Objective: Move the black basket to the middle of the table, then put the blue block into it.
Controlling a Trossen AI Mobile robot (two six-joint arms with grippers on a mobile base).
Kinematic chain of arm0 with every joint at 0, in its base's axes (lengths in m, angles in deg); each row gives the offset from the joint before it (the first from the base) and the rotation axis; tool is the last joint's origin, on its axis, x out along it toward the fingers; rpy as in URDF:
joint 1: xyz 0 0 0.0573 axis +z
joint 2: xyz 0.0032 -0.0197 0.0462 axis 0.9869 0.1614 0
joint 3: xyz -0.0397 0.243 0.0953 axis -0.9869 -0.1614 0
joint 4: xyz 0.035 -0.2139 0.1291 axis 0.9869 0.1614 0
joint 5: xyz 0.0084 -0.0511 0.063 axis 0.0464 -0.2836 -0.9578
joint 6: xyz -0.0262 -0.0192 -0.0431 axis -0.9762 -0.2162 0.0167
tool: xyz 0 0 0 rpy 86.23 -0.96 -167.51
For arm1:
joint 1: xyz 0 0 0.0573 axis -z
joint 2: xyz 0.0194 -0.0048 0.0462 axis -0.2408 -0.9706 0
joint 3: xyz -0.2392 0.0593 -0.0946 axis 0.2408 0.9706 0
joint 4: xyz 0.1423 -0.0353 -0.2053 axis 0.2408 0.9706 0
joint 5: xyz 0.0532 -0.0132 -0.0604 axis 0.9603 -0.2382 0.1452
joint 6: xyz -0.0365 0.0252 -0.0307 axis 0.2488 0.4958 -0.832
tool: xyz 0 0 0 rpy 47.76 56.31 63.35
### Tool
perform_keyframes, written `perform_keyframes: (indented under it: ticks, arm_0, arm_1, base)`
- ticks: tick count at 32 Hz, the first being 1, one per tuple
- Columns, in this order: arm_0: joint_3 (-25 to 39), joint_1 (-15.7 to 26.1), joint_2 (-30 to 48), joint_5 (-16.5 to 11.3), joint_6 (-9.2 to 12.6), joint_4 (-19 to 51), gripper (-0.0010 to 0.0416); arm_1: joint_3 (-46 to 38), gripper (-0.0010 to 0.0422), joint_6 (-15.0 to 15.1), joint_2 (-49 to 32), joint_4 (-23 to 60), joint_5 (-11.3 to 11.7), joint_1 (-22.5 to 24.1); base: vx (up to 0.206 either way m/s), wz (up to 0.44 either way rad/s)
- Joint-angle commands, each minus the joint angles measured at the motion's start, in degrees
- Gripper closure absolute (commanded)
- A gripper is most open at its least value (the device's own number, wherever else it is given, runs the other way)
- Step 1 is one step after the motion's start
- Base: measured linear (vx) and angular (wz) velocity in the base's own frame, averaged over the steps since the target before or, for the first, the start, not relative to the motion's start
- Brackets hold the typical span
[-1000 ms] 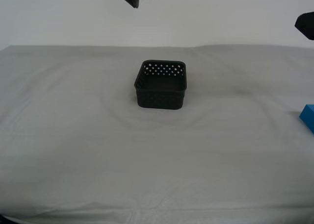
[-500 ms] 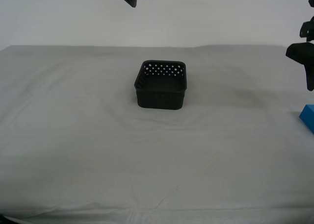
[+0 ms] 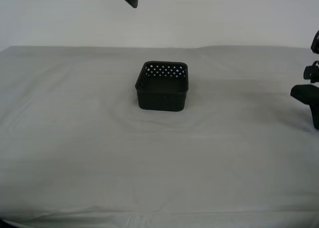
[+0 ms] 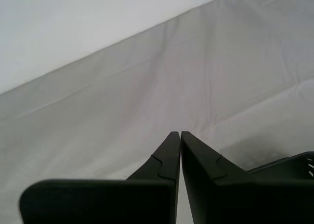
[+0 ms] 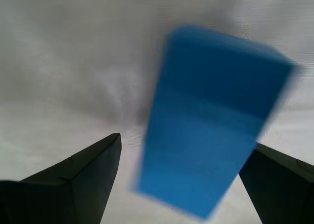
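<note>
Down comes my first gripper (image 3: 308, 99) at the exterior view's right edge; a moment ago it hung much higher. It now sits low over the spot where the blue block lay, but the block is out of that view.

The worktop (image 3: 75, 138) is wide and covered in grey cloth. The black basket (image 3: 162, 86) stands upright near its middle and has not moved. It looks empty. So I think the first job is done, and the block is next.

My first wrist view shows the blue block (image 5: 211, 121) big and blurry, between my two wide-open fingers (image 5: 83, 177). I do not hold it yet, and I cannot tell if I touch it. I think I must close on it next.

My second gripper (image 4: 177, 138) hangs high above the basket, pinched tight on nothing.
</note>
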Motion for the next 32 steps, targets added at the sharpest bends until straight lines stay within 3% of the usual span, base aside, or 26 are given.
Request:
perform_keyframes:
  ticks: [1, 4, 5, 12, 17, 19, 24, 25, 27, 28, 32]
  arm_0:
    - [-0.1, 0.0, 1.7, -1.2, 0.0, -0.6, 0.0105]
    - [-0.1, 0.0, 2.3, -1.2, 0.7, -0.6, 0.0129]
    - [-0.1, 0.0, 2.2, -1.2, 1.8, -0.5, 0.0165]
    - [0.0, 0.0, 2.1, -1.2, 3.3, -0.4, 0.0412]
    - [0.0, 0.0, -1.2, -1.6, 3.7, 0.6, 0.0408]
    - [0.0, 0.0, -4.1, -3.0, 3.8, 0.9, 0.0407]
    - [0.1, 0.2, -10.4, -9.1, 4.8, 0.7, 0.0407]
    - [1.7, 0.3, -12.4, -15.7, 4.8, 0.7, 0.0407]
    - [2.8, 0.7, -12.8, -18.0, 4.9, 0.5, 0.0407]
    - [7.7, 3.3, -13.0, -20.8, 5.0, 0.5, 0.0407]
    - [12.4, 7.7, -12.6, -21.2, 5.3, 0.4, 0.0407]
  arm_1:
    - [0.0, 0.0412, 0.2, 0.0, 0.3, -0.9, 0.0]
    - [0.0, 0.0412, 0.2, 0.0, 0.2, -0.9, 0.0]
    - [0.0, 0.0412, 0.2, 0.0, 0.2, -0.9, 0.0]
    - [0.0, 0.0412, 0.2, 0.0, 0.1, -0.9, 0.0]
    - [0.0, 0.0412, 0.2, 0.0, 0.1, -0.9, 0.0]
    - [0.0, 0.0412, 0.1, 0.0, 0.0, -0.9, 0.0]
    - [0.0, 0.0412, 0.1, 0.0, 0.0, -0.9, 0.0]
    - [0.0, 0.0412, 0.1, 0.0, 0.1, -0.9, 0.0]
    - [0.0, 0.0412, 0.2, 0.0, 0.1, -0.9, 0.0]
    - [0.0, 0.0412, 0.2, 0.0, 0.1, -0.8, -0.1]
    - [0.0, 0.0412, 0.3, 0.0, 0.5, -0.3, -0.2]
  base:
    - [0.000, 0.000]
    - [0.000, 0.000]
    - [0.000, 0.000]
    - [0.000, 0.000]
    - [0.000, 0.000]
    - [0.000, 0.000]
    - [0.000, 0.000]
    - [0.000, 0.000]
    - [0.000, 0.000]
    - [0.000, 0.000]
    - [0.004, 0.005]
